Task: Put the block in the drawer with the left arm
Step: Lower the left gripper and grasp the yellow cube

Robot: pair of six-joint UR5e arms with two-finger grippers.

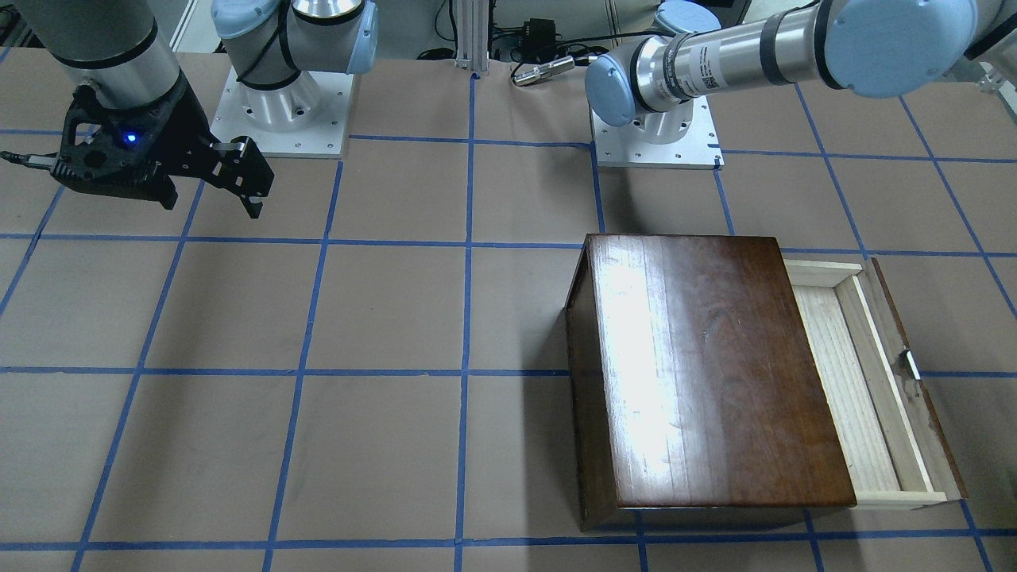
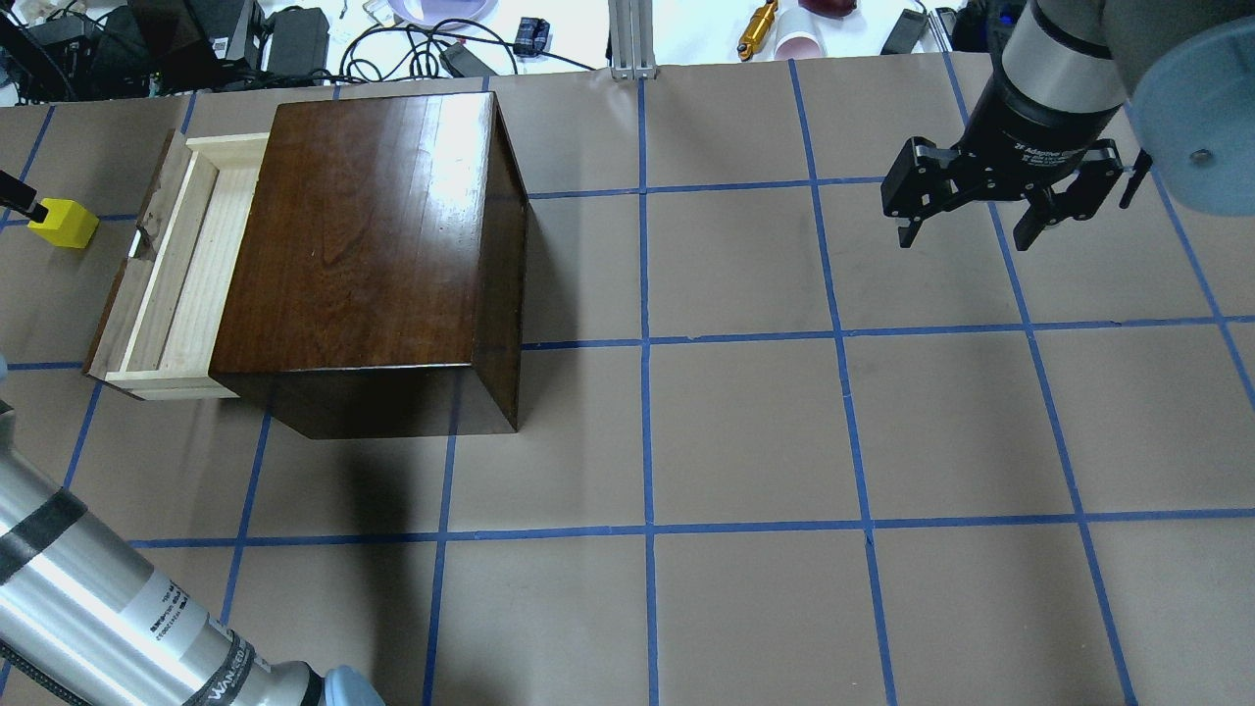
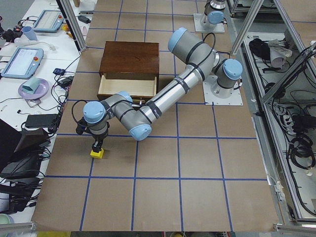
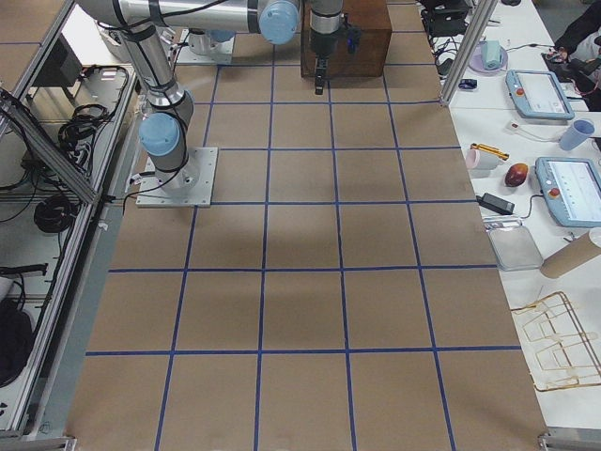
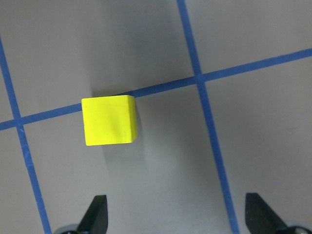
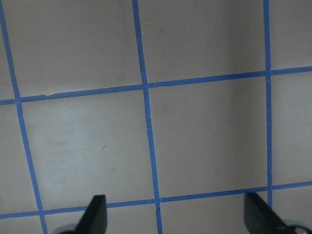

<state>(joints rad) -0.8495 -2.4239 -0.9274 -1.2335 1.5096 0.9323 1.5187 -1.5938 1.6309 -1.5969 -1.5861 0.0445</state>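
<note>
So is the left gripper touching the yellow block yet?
Apart. The left wrist view shows bare table between the yellow block and both fingertips of the open left gripper.

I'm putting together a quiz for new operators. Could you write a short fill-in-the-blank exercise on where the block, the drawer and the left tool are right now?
1. The block lies on the ____, not in the drawer.
2. The drawer is pulled out, and its visible part holds ____.
3. The left tool hovers over the block, ____ and gripping nothing.

Missing words: table; nothing; open.
</note>
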